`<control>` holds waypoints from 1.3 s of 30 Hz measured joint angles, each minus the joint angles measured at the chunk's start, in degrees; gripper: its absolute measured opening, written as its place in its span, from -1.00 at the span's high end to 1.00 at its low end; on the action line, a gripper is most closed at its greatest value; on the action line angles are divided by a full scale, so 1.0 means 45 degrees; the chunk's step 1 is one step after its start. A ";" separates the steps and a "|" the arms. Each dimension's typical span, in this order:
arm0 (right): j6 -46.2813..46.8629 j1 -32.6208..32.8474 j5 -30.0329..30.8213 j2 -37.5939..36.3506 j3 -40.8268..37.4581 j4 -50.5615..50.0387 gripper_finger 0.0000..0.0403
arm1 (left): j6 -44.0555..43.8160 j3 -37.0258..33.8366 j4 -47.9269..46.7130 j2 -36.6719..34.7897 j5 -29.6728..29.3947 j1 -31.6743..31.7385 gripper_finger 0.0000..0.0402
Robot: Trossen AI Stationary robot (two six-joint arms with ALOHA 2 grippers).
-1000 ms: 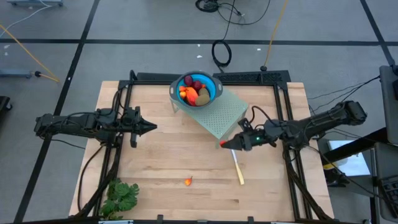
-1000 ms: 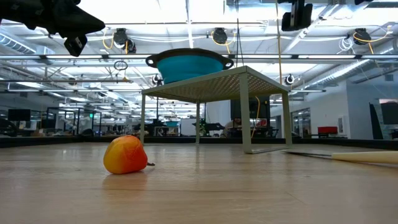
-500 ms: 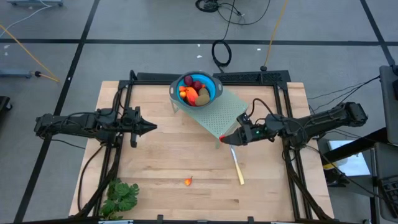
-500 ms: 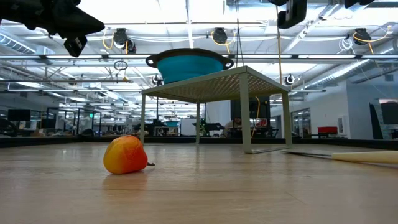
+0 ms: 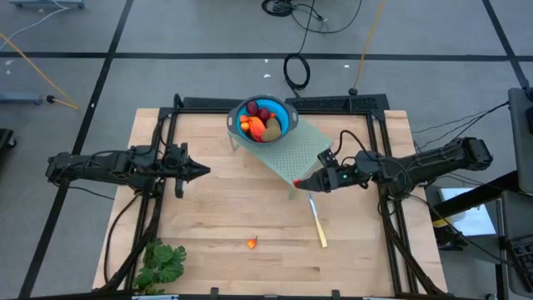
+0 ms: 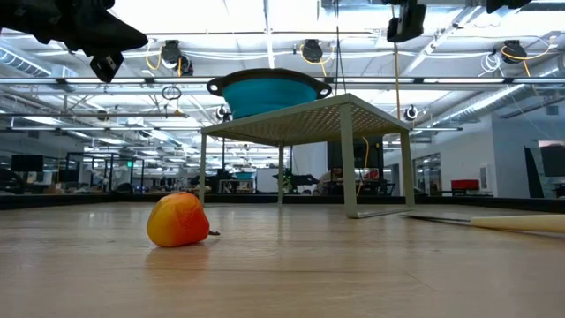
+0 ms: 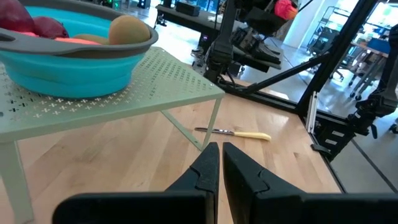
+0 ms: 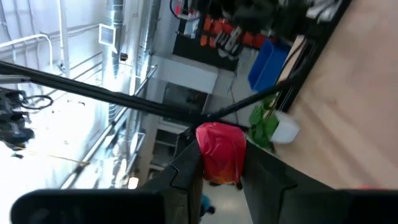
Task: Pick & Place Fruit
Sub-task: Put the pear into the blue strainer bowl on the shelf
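A blue bowl (image 5: 265, 118) holding several toy fruits stands on a pale green perforated stand (image 5: 296, 150) at the table's far middle. My right gripper (image 5: 301, 183) hovers by the stand's near corner, shut on a small red fruit (image 8: 221, 152). A small orange-red fruit (image 5: 252, 242) lies on its side on the wood near the front; it also shows in the low view (image 6: 179, 220). My left gripper (image 5: 204, 171) hangs shut over the table's left half with nothing in it, pointing at the stand (image 7: 124, 99). My right gripper pinches the red fruit (image 5: 296, 184) between its two fingers (image 8: 186, 171), one on each of two opposite sides. The fingers come about level from the table's right. The fruit is lifted clear of the table and sticks out past the fingertips.
A yellow-handled knife (image 5: 318, 223) lies on the wood just in front of my right gripper. A leafy green bunch (image 5: 162, 262) sits at the near left corner. Black frame rails run along the table's left, right and far sides.
My right gripper has swung a little toward the table's far edge, closer to the stand's near corner, and risen slightly, still shut on the red fruit.
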 joint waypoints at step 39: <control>-1.0634 -0.6236 -0.1417 0.0005 0.0185 -0.0232 0.58 | 0.0763 0.0000 -0.0386 0.0002 -0.0046 0.0000 0.90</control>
